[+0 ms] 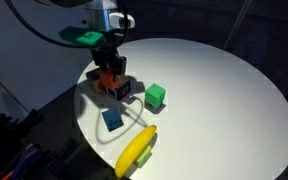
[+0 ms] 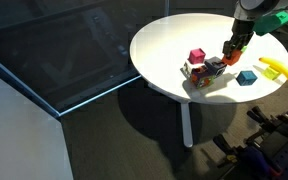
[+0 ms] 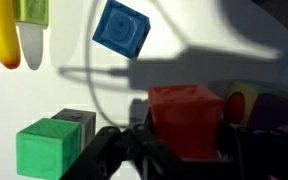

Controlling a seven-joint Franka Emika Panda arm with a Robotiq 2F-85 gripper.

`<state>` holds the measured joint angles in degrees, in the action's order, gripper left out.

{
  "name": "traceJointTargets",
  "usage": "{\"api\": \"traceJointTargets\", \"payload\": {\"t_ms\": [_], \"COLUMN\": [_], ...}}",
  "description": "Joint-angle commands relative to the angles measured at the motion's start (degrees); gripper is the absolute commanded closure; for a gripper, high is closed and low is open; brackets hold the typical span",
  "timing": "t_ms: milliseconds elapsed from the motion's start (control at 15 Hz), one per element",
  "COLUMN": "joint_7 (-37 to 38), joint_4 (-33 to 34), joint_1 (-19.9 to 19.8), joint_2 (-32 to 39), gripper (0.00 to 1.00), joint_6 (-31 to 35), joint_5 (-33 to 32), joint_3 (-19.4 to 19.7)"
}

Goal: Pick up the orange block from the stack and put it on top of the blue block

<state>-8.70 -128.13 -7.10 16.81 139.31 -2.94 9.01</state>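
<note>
In the wrist view the orange block fills the gap between my gripper's two fingers, which press on its left and right sides. In an exterior view my gripper stands over the stack of blocks at the table's edge, with the orange block in its jaws. The blue block lies apart from the stack, toward the banana. It also shows in the wrist view and in an exterior view. I cannot tell whether the orange block still touches the stack.
A green block sits beside the stack on the round white table. A banana lies near the table edge past the blue block. A magenta block stands by the stack. A purple block is beside the orange one.
</note>
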Motion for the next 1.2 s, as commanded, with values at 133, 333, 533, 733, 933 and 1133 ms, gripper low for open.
{"api": "traceJointTargets", "payload": {"t_ms": [133, 333, 533, 733, 933, 1133], "joint_7": [1.2, 2.0, 3.7, 5.6, 6.0, 5.5], "joint_4": [-4.0, -5.5, -7.1, -8.4, -10.7, -12.4], "joint_1": [-1.2, -2.1, -3.0, -3.6, -4.1, -4.5], "joint_2": [-5.8, -6.6, -6.2, -5.4, -5.4, -4.7], "gripper": [0.75, 0.75, 0.75, 0.75, 0.75, 0.75], "joint_6": [-3.0, -3.6, -2.5, -1.3, 3.7, 8.7], "joint_5": [-2.2, -1.5, -0.9, -0.8, -0.1, 0.3], "joint_3": [1.0, 1.7, 2.5, 3.1, 3.3, 3.3]}}
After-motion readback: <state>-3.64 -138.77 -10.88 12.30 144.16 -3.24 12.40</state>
